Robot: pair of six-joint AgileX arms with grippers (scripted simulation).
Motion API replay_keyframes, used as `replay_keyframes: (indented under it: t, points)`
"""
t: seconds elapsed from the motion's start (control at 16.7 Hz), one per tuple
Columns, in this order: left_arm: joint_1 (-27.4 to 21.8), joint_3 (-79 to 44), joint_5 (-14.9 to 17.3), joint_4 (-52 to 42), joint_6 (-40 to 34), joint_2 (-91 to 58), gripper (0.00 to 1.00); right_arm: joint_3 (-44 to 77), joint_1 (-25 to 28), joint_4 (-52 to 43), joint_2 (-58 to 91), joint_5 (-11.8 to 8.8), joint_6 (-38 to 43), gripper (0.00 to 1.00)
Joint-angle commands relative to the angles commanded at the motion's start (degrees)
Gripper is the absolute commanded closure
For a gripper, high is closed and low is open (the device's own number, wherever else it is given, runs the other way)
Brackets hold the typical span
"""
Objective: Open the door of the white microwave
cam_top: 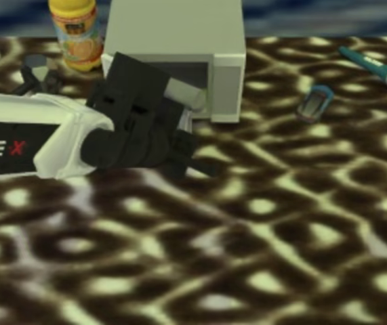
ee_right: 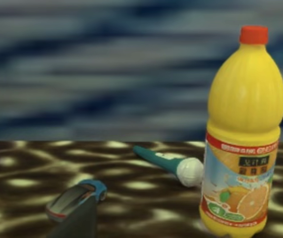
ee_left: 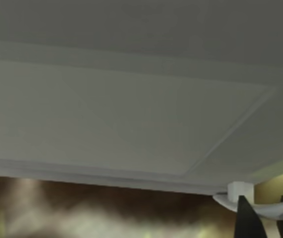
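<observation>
Nearest, the black left gripper [cam_top: 194,164] appears to pinch the pale bar handle [ee_left: 240,191] at the free edge of the flat off-white door [cam_top: 192,95], seemingly ajar. Behind stands the boxy white microwave [cam_top: 173,30], front facing the viewer. Rigid and hinged, the door should swing lightly; the handle's long axis runs vertically. The right gripper is barely in sight.

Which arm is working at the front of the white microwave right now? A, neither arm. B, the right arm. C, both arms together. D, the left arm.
D: in the top view the left gripper sits right at the door of the white microwave, while the right arm is out of that view.
</observation>
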State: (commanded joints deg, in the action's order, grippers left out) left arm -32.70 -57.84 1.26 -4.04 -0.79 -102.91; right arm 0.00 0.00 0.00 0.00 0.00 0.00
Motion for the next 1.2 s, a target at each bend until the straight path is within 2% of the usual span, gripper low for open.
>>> replay_keyframes:
  t: [0.18, 0.6, 1.2]
  points:
    - [0.0, 0.0, 0.0, 0.0, 0.0, 0.0, 1.0, 0.0, 0.0, 0.0, 0.0, 0.0, 0.0, 0.0]
    - [1.11, 1.41, 2.35, 0.16, 2.69, 1.16, 1.0, 0.0, 0.0, 0.0, 0.0, 0.0, 0.0, 0.0]
    - [1.15, 1.47, 2.42, 0.15, 2.81, 1.19, 1.0, 0.0, 0.0, 0.0, 0.0, 0.0, 0.0, 0.0]
